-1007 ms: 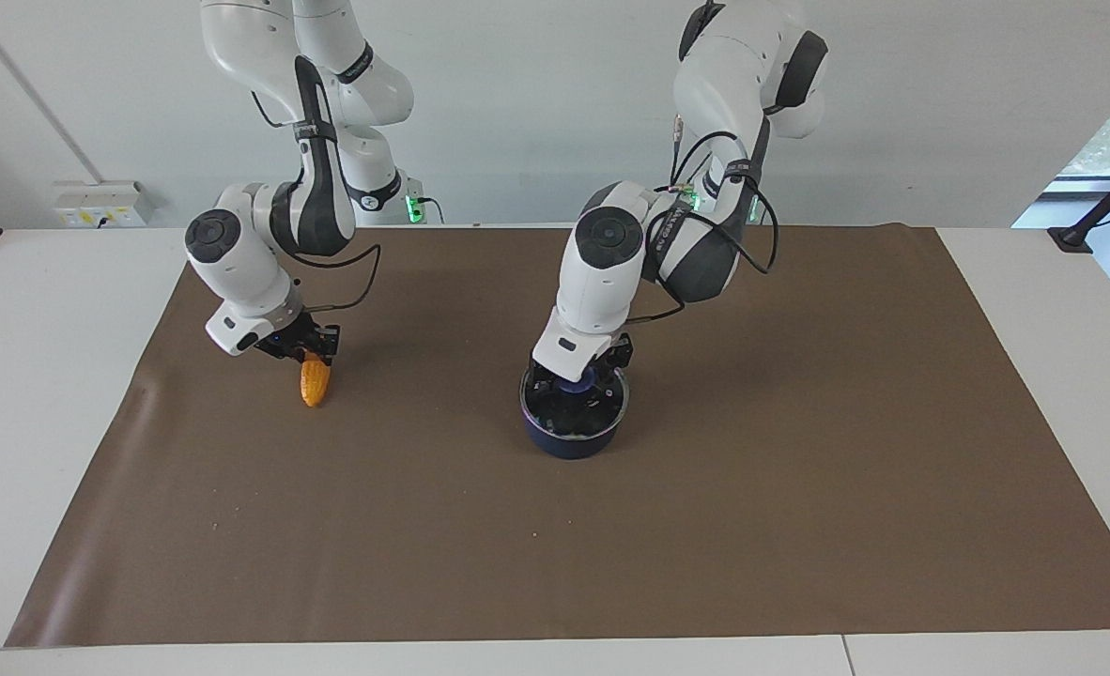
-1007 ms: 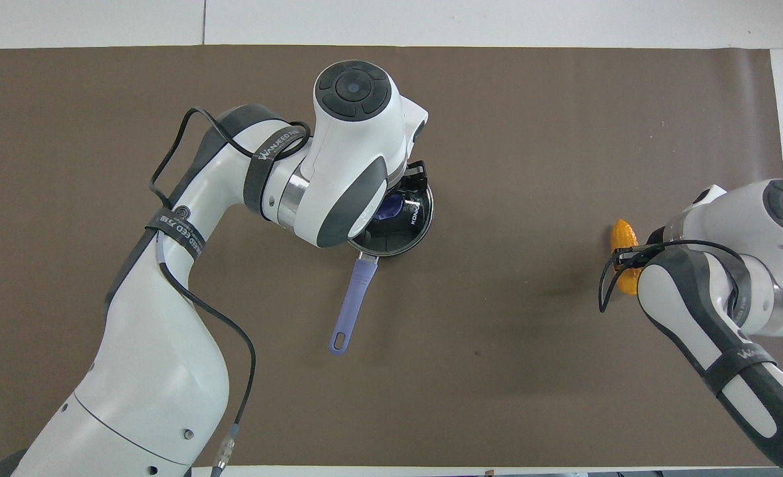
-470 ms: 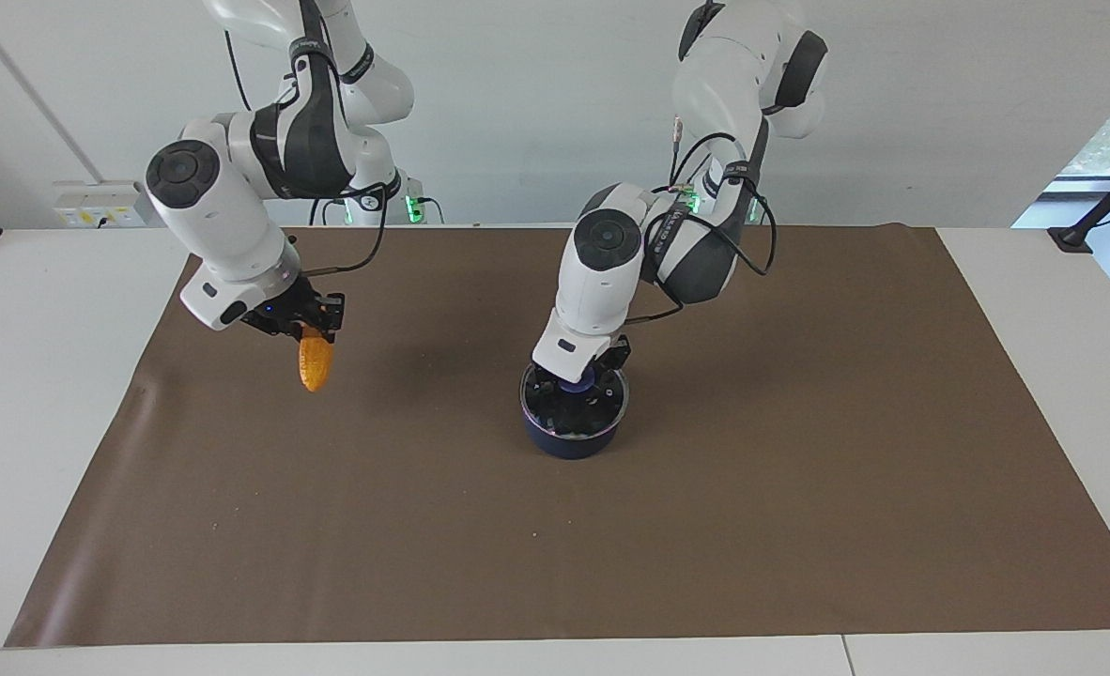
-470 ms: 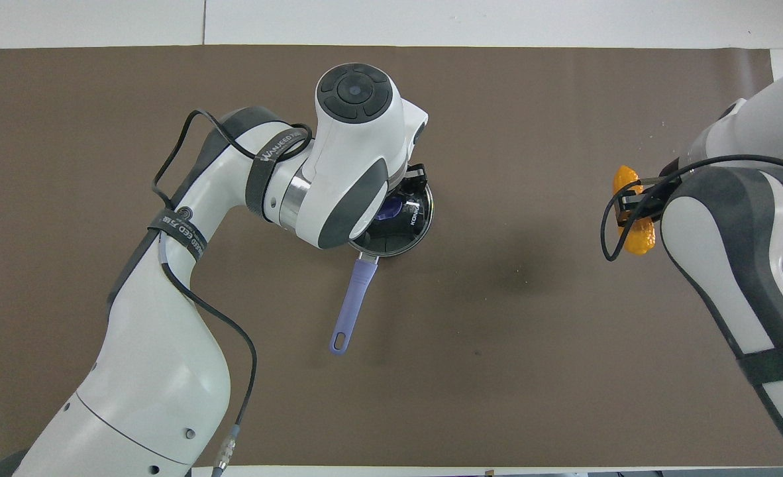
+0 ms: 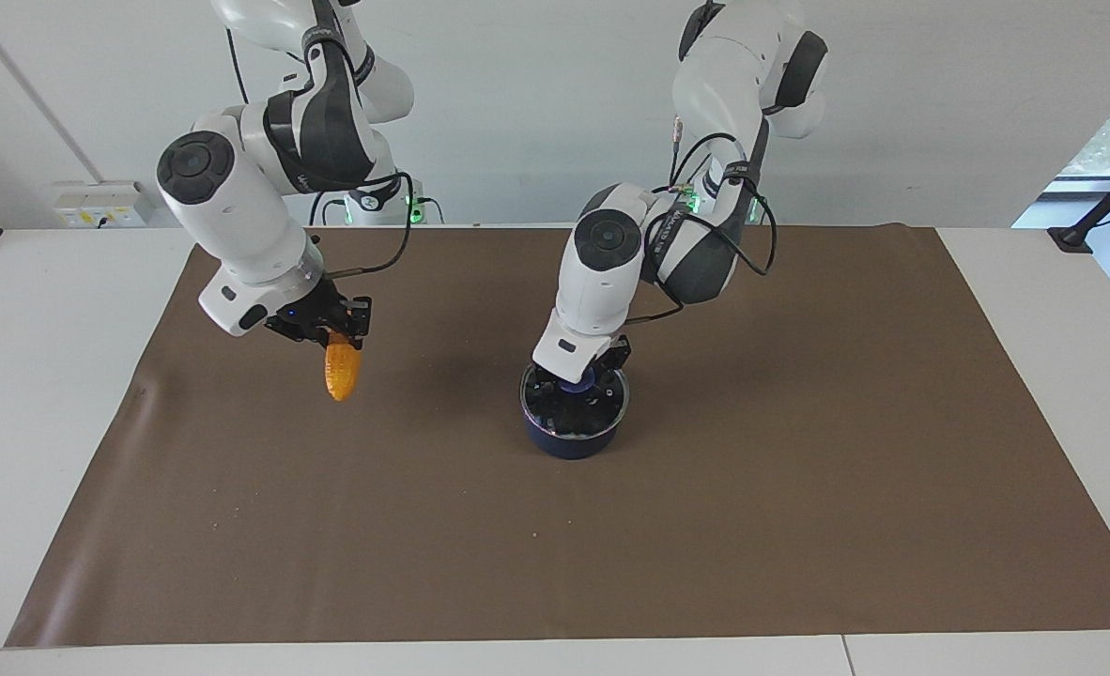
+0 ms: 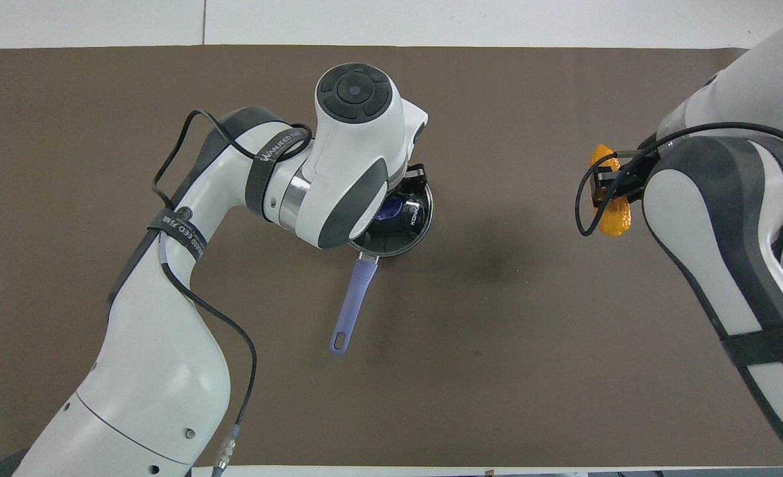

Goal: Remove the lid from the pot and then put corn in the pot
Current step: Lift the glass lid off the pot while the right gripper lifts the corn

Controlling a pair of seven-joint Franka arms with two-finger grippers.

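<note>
The lid sits on the pot (mid-mat).

A robotics lab: two white arms stand at a white bench covered by a brown mat, before a bare pale wall with a socket strip; toy-like cookware and an orange toy food are the only props.
</note>
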